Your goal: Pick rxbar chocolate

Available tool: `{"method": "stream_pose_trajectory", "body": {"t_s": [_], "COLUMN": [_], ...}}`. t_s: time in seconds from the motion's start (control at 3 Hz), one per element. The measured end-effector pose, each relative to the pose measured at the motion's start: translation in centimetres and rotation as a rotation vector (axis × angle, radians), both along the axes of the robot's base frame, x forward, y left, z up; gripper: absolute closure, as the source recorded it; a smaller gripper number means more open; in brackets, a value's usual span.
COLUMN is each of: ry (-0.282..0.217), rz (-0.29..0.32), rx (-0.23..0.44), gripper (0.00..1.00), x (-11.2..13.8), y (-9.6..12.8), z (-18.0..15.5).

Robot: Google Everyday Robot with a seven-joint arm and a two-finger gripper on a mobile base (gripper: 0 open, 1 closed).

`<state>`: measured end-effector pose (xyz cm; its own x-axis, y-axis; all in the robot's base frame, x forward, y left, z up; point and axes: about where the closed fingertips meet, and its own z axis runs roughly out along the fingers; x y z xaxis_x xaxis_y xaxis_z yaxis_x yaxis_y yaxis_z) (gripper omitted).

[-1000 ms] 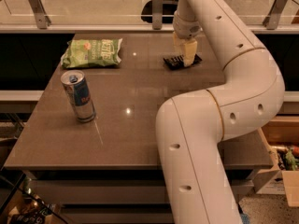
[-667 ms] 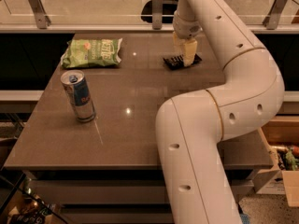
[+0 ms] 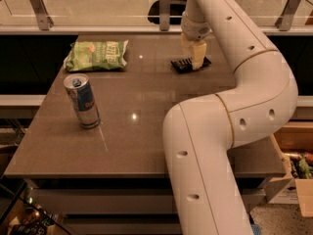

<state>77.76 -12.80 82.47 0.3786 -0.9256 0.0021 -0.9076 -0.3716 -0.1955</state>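
Rxbar chocolate [image 3: 182, 65] far on table [image 3: 142, 136]; arm [image 3: 254, 77] arched over, hand [image 3: 196, 58] pointing down onto it, grip untellable.

the gripper [image 3: 195, 58] is down at the far side of the table [image 3: 137, 92], sitting over the right part of the black bar [image 3: 181, 65], but both the bar's ends show. the white print on it is too small to read. the arm [image 3: 244, 82] blocks part of the table's near edge and runs off the bottom edge. the box [image 3: 299, 190] on the right is cut off, and the can [image 3: 82, 101] label is too blurry to read.
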Motion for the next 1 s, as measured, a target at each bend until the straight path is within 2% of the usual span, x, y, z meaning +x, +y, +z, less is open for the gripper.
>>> {"method": "stream_pose_trajectory", "body": {"t_s": [0.67, 1.0], "ry": [-0.001, -0.068], "rz": [0.0, -0.02], "rx": [0.0, -0.013], "gripper": [1.0, 1.0], "x": [0.0, 0.0], "y": [0.0, 0.4], "z": [0.0, 3.8]}}
